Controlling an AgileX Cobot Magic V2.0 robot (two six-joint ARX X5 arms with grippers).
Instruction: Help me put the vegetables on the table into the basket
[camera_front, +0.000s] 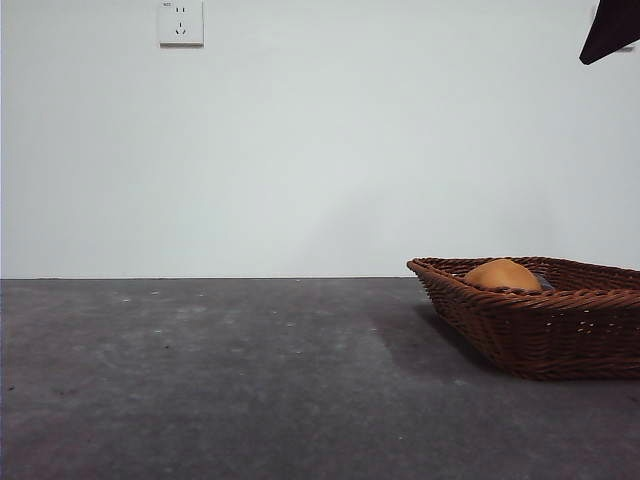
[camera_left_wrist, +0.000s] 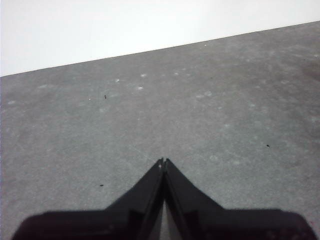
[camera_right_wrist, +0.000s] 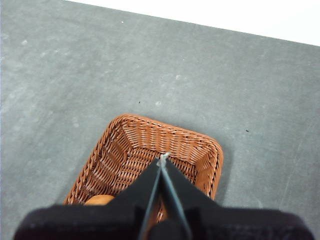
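Right gripper (camera_right_wrist: 164, 159), jaws closed and empty, hangs above the basket (camera_front: 560, 330), where the potato (camera_front: 503, 275) lies; no vegetable shows on the bench (camera_front: 220, 380). Left gripper (camera_left_wrist: 163, 162), closed, waits. Task appears nearly finished.

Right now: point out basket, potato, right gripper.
basket (camera_front: 560, 335), front view, near woven wall.
potato (camera_front: 502, 275), front view, rounded top showing above the rim.
right gripper (camera_right_wrist: 163, 159), right wrist view, closed tips above the basket.
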